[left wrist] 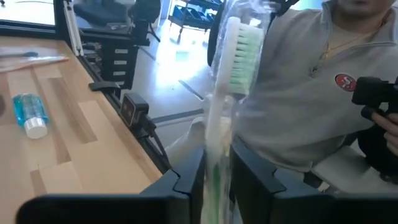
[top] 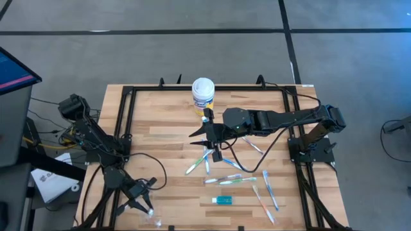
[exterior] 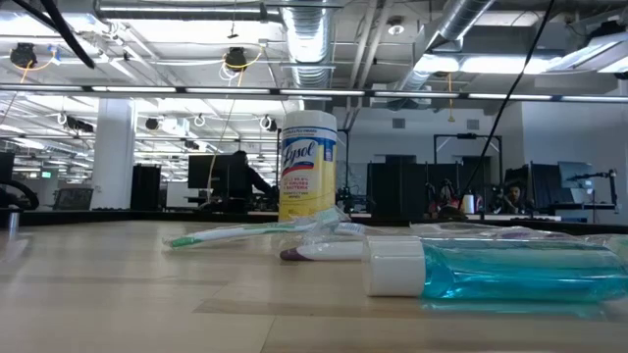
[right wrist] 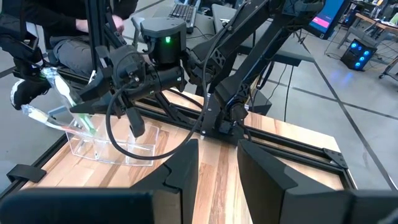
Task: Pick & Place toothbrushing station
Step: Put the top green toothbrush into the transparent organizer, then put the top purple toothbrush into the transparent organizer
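From above, the left hand (top: 142, 196) sits at the counter's (top: 160, 122) near left corner over a clear holder (top: 154, 220); its wrist camera shows the two fingers (left wrist: 186, 180) pinching a wrapped green-bristled toothbrush (left wrist: 233, 68), with a person in a grey top (left wrist: 298, 81) beyond the edge; the right wrist camera shows that brush (right wrist: 59, 102) tilted above the holder (right wrist: 112, 143); the right hand (top: 209, 138) hovers mid-counter with fingers spread, nothing between them; loose toothbrushes (top: 231, 181) and a teal tube (top: 223, 200) lie near it; only the level view reads "Lysol" on the canister (exterior: 307, 167), with the tube (exterior: 491, 270) close up.
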{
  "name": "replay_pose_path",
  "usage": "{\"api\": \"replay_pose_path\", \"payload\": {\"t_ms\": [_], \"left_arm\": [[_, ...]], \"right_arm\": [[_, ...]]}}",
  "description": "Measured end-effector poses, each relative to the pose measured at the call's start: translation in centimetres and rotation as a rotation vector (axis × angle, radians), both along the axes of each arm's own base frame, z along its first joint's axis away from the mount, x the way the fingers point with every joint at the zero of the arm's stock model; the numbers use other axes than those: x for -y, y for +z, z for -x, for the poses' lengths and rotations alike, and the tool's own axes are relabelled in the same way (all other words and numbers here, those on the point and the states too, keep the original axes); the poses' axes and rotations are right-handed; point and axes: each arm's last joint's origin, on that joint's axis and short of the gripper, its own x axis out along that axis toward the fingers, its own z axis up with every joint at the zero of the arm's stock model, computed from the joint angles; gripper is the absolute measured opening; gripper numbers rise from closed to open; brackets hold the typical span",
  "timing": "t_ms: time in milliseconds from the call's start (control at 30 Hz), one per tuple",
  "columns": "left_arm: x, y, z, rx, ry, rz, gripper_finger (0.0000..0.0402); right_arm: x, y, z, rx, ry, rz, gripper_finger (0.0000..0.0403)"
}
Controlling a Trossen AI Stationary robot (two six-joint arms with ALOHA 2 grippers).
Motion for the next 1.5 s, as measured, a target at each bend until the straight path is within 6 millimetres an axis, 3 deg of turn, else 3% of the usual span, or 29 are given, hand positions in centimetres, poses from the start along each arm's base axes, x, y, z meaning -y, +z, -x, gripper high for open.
{"api": "replay_pose_path", "payload": {"t_ms": [500,867,1200,1500], "left_arm": [[0.4,0.5,0.5,0.034,-0.032,0.034,0.0153],[0.5,1.3,0.5,0.138,-0.030,0.046,0.0160],[-1.2,1.3,-1.4,0.185,0.314,-0.027,0.0144],[-4.1,1.3,-4.2,0.182,0.515,-0.044,0.0133]], "right_arm": [[0.0,0.0,0.0,-0.002,-0.005,-0.017,0.0102],[0.0,0.0,0.0,-0.006,-0.005,-0.016,0.0102],[0.6,-1.4,0.5,-0.156,-0.029,-0.020,0.0102],[1.7,-3.7,1.9,-0.455,-0.137,-0.116,0.0102]]}}
